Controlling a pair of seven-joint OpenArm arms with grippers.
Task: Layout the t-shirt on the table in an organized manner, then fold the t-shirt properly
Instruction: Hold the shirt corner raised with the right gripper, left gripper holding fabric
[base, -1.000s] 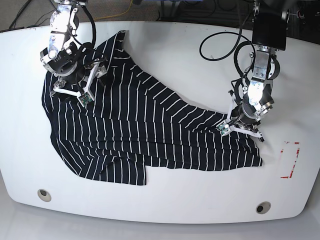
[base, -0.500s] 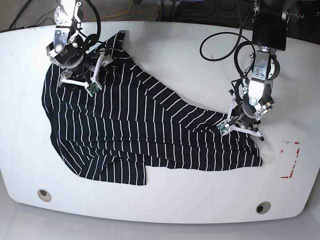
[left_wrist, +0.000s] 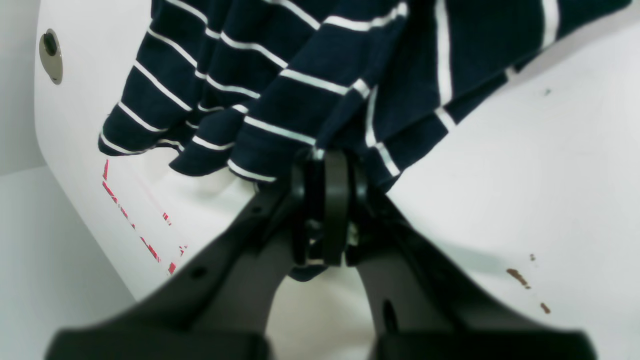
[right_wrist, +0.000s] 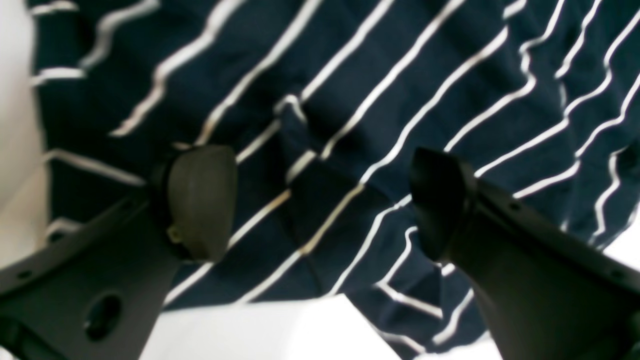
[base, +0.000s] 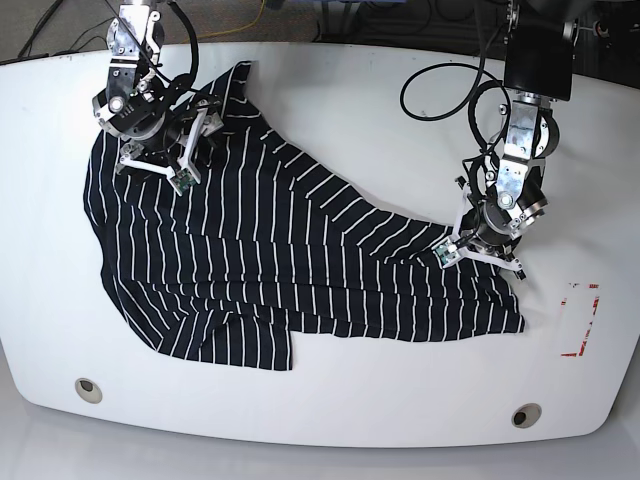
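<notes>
The black t-shirt (base: 280, 260) with thin white stripes lies spread and creased across the white table (base: 350, 100). My left gripper (base: 480, 252) sits at the shirt's right edge. In the left wrist view the left gripper (left_wrist: 325, 167) is shut on a bunched fold of the t-shirt (left_wrist: 300, 75), just above the table (left_wrist: 525, 175). My right gripper (base: 155, 165) is over the shirt's far-left part. In the right wrist view the right gripper (right_wrist: 320, 200) is open, with its jaws wide apart and nothing between them, above the striped t-shirt (right_wrist: 350, 100).
A red-marked rectangle (base: 582, 320) lies right of the shirt; it also shows in the left wrist view (left_wrist: 135, 220). Two grommets (base: 88, 389) (base: 526, 415) sit near the front edge. A black cable (base: 440, 90) loops at the back right. Brown specks (left_wrist: 520, 277) mark the table.
My right arm has moved toward the table's far edge, over the shirt's far-left part. The left arm has barely moved and stays closed on the shirt's right edge.
</notes>
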